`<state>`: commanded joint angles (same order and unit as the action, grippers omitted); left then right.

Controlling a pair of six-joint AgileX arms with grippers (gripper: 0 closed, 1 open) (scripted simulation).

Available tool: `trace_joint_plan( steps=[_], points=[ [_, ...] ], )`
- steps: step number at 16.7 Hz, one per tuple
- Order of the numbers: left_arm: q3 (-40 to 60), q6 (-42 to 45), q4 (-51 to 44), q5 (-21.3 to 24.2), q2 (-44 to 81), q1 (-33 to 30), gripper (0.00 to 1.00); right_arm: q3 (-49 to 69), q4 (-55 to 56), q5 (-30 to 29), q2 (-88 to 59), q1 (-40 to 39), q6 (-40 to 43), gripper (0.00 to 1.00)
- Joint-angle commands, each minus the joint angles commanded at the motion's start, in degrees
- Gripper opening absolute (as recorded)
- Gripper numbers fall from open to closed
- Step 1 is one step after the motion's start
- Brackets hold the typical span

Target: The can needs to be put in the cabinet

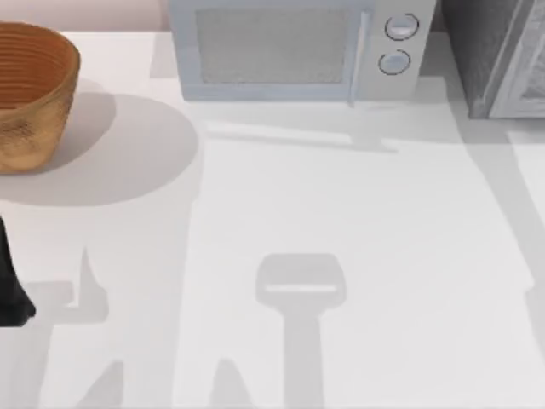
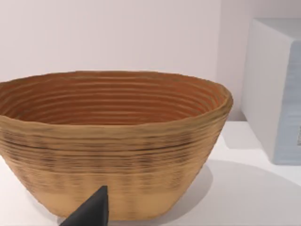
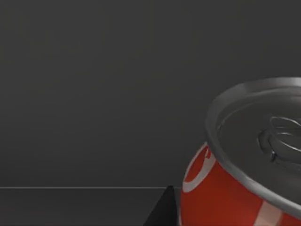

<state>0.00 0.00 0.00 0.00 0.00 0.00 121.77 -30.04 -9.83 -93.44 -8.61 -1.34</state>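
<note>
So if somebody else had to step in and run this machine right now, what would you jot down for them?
Left gripper: parked at the table's left edge, facing the woven brown wicker basket; finger state unclear.
Right gripper: a dark finger sits right beside the red drink can with the silver top; grip cannot be confirmed.
Behind the can is a dark grey wall with a flat floor edge, probably the inside of the dark speckled cabinet at the table's far right.
Light grey microwave is not involved.
Left: confirm the can is resting inside, release, withdraw the right arm.
</note>
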Motion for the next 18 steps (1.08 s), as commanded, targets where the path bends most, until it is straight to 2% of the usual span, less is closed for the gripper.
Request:
trace_joint_plan(
  steps=[5,8,15,18],
  points=[
    [0.0,0.0,0.0,0.0,0.0,0.0,1.00,22.9,-5.3,1.5,-15.7,1.7,0.3,0.00],
    [0.0,0.0,0.0,0.0,0.0,0.0,1.00,32.4,-7.7,2.3,-22.7,2.6,0.3,0.00],
    [0.0,0.0,0.0,0.0,0.0,0.0,1.00,36.6,-8.8,2.8,-26.2,3.0,0.3,0.00],
    [0.0,0.0,0.0,0.0,0.0,0.0,1.00,36.6,-8.8,2.8,-26.2,3.0,0.3,0.23]
  ],
)
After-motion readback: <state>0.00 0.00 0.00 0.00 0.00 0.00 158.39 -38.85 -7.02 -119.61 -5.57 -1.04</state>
